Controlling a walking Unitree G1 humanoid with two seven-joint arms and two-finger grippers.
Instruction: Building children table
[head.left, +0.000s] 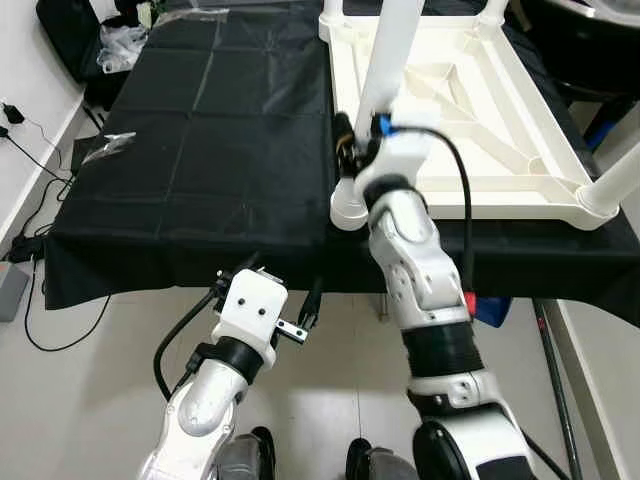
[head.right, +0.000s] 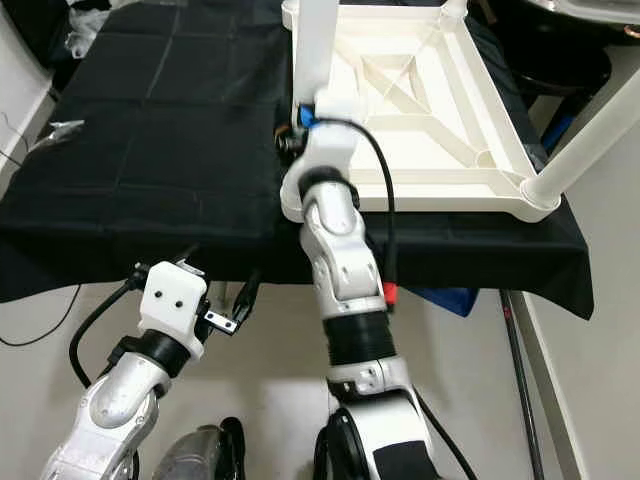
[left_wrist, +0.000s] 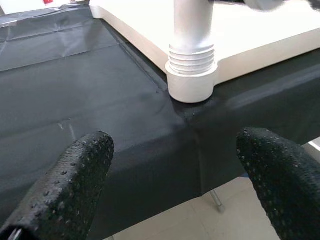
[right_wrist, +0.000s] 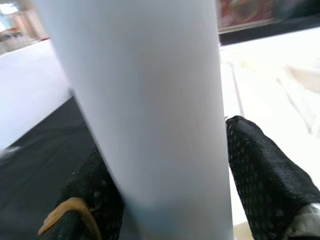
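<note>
Nearest: left gripper (head.left: 300, 318), fingers spread, empty, low before black-draped table edge (head.left: 180, 250). Beyond, right gripper (head.left: 352, 140) clamped on white cylindrical plastic leg (head.left: 385, 60), axis near vertical, seated in near-left corner socket (left_wrist: 192, 82) of upturned cream plastic tabletop (head.left: 470, 110). Right arm reaches farther. No containers.

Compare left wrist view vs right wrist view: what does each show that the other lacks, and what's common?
Left wrist: the left end effector, open, hanging off the edge of the black cloth, looking at the threaded socket where the table leg meets the tabletop corner.
Right wrist: the right end effector with black fingers on either side of that leg, close up.
Both: the white leg, upside-down white tabletop, black cloth.
</note>
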